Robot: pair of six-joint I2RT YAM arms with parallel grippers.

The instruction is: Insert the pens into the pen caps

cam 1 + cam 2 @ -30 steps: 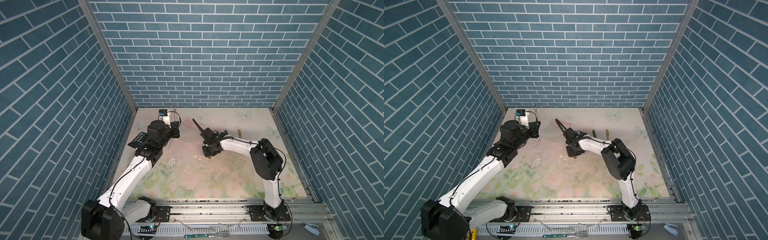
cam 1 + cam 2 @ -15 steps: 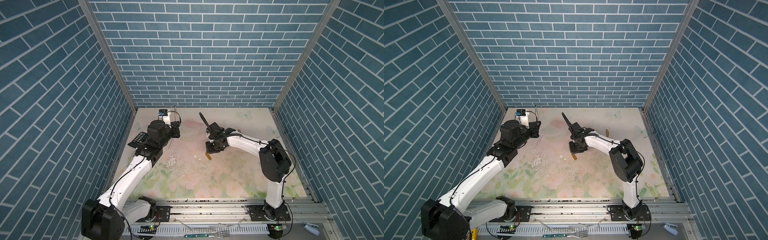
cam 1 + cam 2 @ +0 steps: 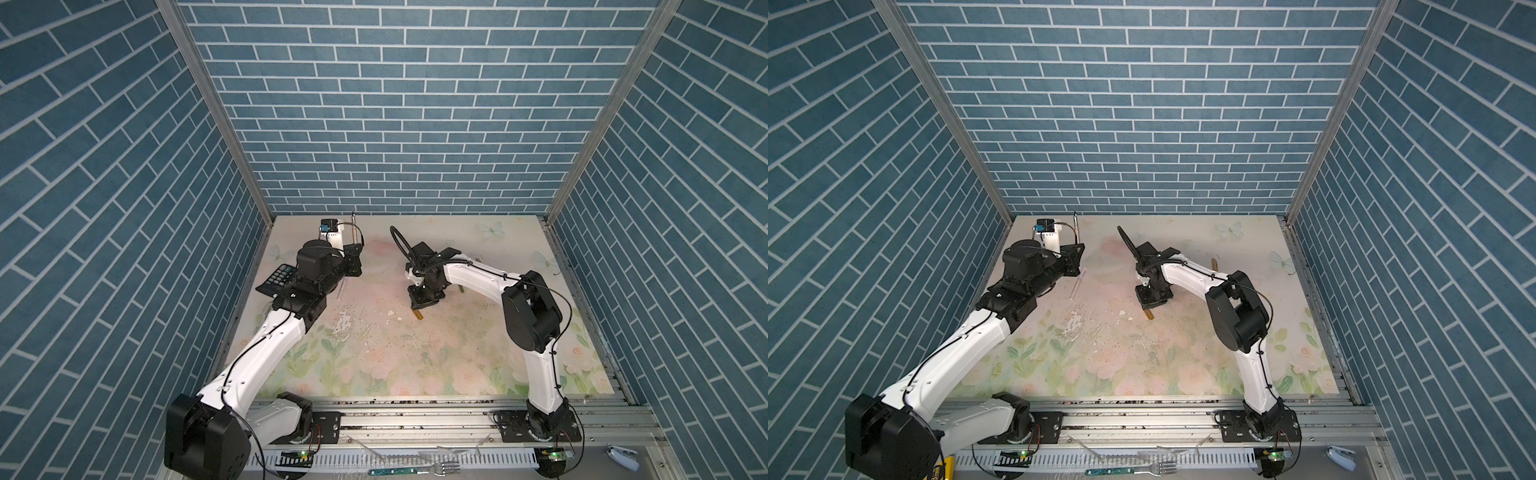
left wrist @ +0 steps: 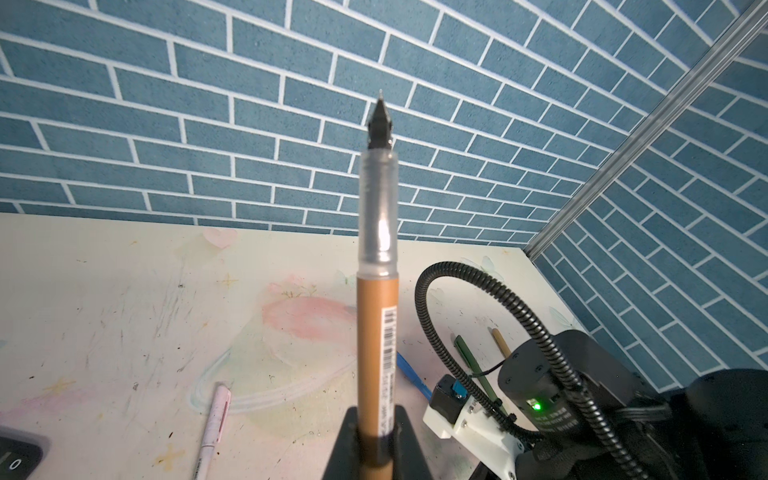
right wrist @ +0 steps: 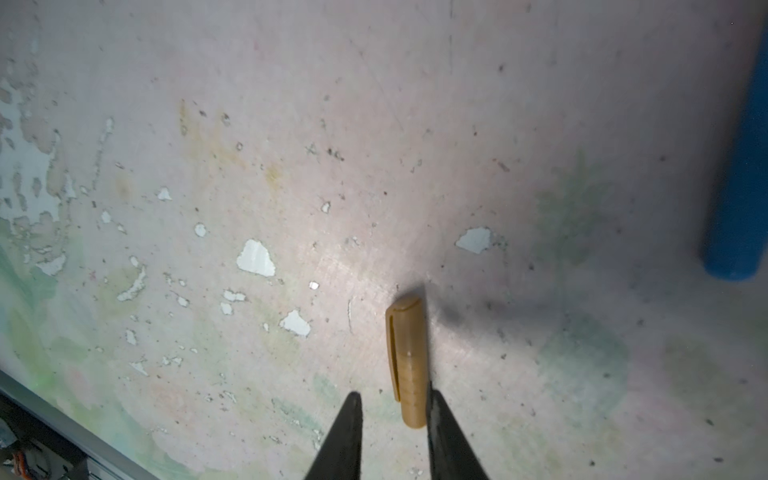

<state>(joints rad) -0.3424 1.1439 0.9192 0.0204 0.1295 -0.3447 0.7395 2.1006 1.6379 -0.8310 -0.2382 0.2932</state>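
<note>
My left gripper (image 4: 376,436) is shut on a gold pen (image 4: 376,332) and holds it upright, dark tip up, at the table's back left (image 3: 354,226). My right gripper (image 5: 394,399) points down at mid table with its jaws open. A gold pen cap (image 5: 407,353) lies on the table between them, against one finger and with a gap to the other; it also shows in both top views (image 3: 417,313) (image 3: 1149,314). A pink pen (image 4: 214,424), a blue pen (image 4: 411,374), a green pen (image 4: 467,353) and a second gold pen (image 4: 500,340) lie on the table.
A black calculator (image 3: 276,280) lies at the table's left edge beside my left arm. A blurred blue tube (image 5: 744,166) lies near the right gripper. A teal-handled fork (image 3: 415,457) rests on the front rail. Brick-patterned walls enclose the table on three sides.
The right arm's elbow swung out to the right and back while its gripper stayed low over the gold cap, jaws a little wider. The left arm and its pen have not moved.
</note>
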